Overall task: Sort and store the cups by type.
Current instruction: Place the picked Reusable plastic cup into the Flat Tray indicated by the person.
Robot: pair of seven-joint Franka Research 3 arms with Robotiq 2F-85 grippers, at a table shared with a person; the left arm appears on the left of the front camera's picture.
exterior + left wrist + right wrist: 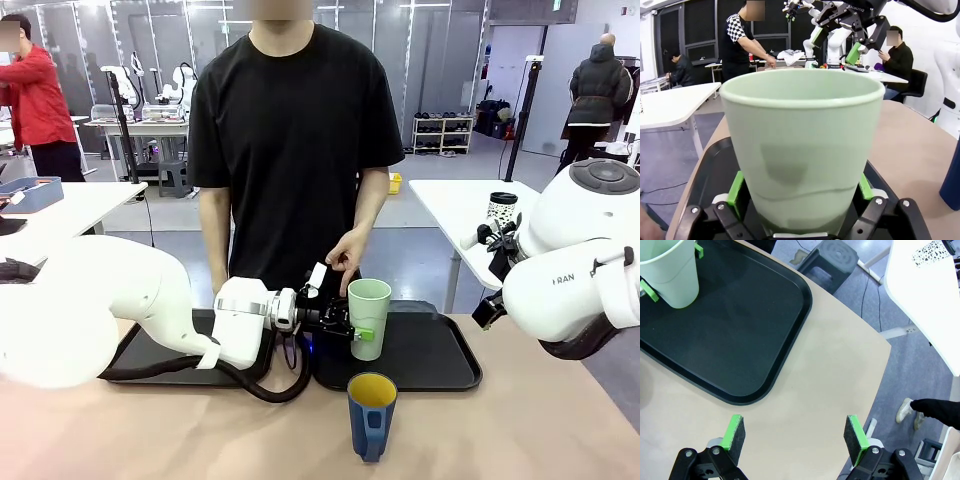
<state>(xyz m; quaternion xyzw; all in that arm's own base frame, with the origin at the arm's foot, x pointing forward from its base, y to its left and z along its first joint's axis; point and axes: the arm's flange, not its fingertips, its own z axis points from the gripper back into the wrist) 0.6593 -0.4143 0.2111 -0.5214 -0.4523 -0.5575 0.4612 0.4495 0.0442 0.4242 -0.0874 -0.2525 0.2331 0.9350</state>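
L gripper [356, 326] clamps green tumbler [370, 308] — R gripper [795, 436] spread wide.

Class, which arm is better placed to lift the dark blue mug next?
Right, probably: the right claw hangs open and empty, while the left claw grips the pale green tumbler on the black tray.

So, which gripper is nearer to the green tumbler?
Left. The left gripper has its pads against both sides of the tumbler on the tray. The right gripper hangs open over the bare table, past the tray's edge.
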